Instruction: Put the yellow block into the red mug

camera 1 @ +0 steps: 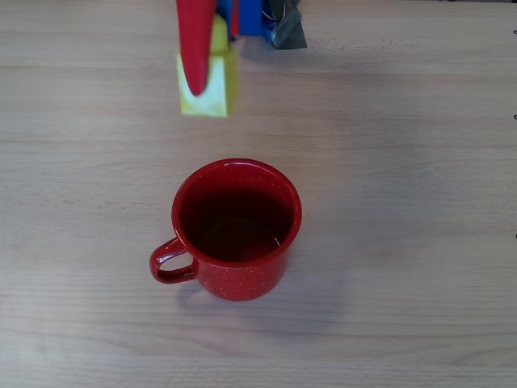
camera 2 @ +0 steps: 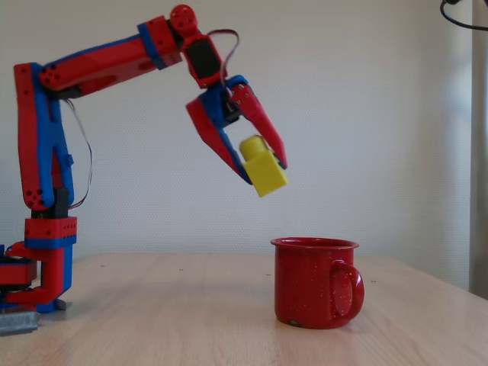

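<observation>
Fixed view shows the gripper (camera 2: pixel 263 169) closed on the yellow block (camera 2: pixel 263 171), carried tilted, high above the table (camera 2: pixel 191 320). We find the red mug (camera 2: pixel 314 282) standing upright, lower and to the right; in the overhead view its open mouth lies nearer than the block and slightly right.

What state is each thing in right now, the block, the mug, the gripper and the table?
yellow block: held up in the air, tilted, short of the mug's opening in the overhead view.
red mug: upright on the table, nothing visible inside, handle toward the camera in the fixed view.
gripper: shut on the yellow block, raised above mug height.
table: carries the mug.
</observation>
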